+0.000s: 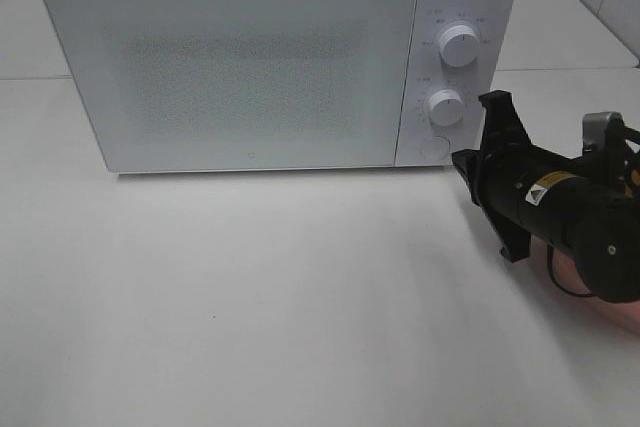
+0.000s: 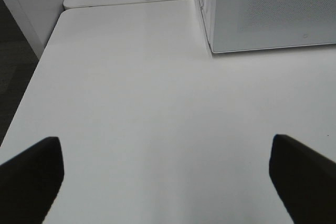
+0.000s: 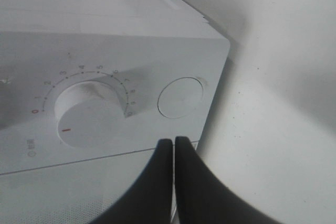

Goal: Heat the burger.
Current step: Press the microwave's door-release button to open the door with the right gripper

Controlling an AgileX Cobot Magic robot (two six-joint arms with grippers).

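The right hand (image 3: 174,141), fingers pressed together, points at the microwave (image 1: 240,67), just before the round button (image 3: 180,97) beside its lower dial (image 3: 89,114). The left hand (image 2: 165,145) hangs spread over the worktop (image 1: 250,297) off the microwave's front corner. The burger shows in no view, so its place and heading cannot be told.

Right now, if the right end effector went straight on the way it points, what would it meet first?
Probably the round button on the microwave panel; the shut right end effector aims at it, though depth is unclear.
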